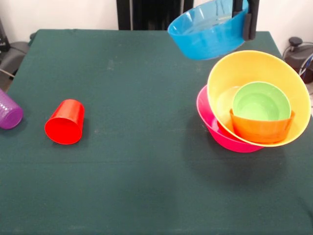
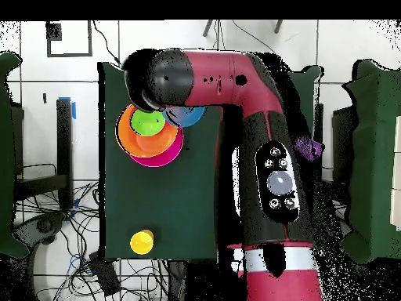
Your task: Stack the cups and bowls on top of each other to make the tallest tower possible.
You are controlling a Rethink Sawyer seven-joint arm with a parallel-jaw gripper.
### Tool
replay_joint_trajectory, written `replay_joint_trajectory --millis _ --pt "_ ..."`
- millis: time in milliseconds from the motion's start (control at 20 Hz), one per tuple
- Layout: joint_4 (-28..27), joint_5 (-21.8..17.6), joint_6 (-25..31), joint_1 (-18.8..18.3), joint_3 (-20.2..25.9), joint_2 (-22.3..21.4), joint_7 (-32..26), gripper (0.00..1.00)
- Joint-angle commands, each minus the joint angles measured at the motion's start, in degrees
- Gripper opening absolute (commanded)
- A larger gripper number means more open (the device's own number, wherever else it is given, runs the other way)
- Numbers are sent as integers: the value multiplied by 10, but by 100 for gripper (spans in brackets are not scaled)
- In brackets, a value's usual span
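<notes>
Tower [image 1: 254, 105]: a nested pile of bowls near the table's right edge in the front view, about midway between the near and far edges, tilted so the openings face the camera.
Pink bowl [image 1: 220, 134]: outermost and lowest, resting on the green table [image 1: 146, 186].
Yellow-orange bowl [image 1: 259, 66]: large, leaning inside the pink one.
Small orange bowl [image 1: 261, 129]: sits low inside the yellow-orange bowl.
Green bowl [image 1: 260, 102]: nested in the small orange bowl.
Red cup [image 1: 64, 122]: lying on its side toward the left edge, mouth facing the camera, well apart from the tower.
Purple cup [image 1: 9, 111]: lying on its side at the left edge, partly cut off, near the red cup.
Blue bowl [image 1: 208, 30]: lifted off the table, tilted, high above the right part of the table, just to the near side of the tower.
Gripper [image 1: 246, 19]: clamped on the blue bowl's rim at its right side.
Yellow cup [image 2: 142, 241]: seen only from overhead, alone near a table corner, well apart from the tower.
</notes>
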Motion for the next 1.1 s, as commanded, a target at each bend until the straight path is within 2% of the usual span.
replay_joint_trajectory --millis 50,300,450,750,1100 --pt "-127 5 77 20 -26 69 93 0" --pt "-152 -7 64 46 -46 87 108 0" --pt "-145 -5 40 60 -63 92 121 0" --pt "-165 9 44 89 -92 103 142 0" --pt "-132 44 28 125 -128 92 177 0"
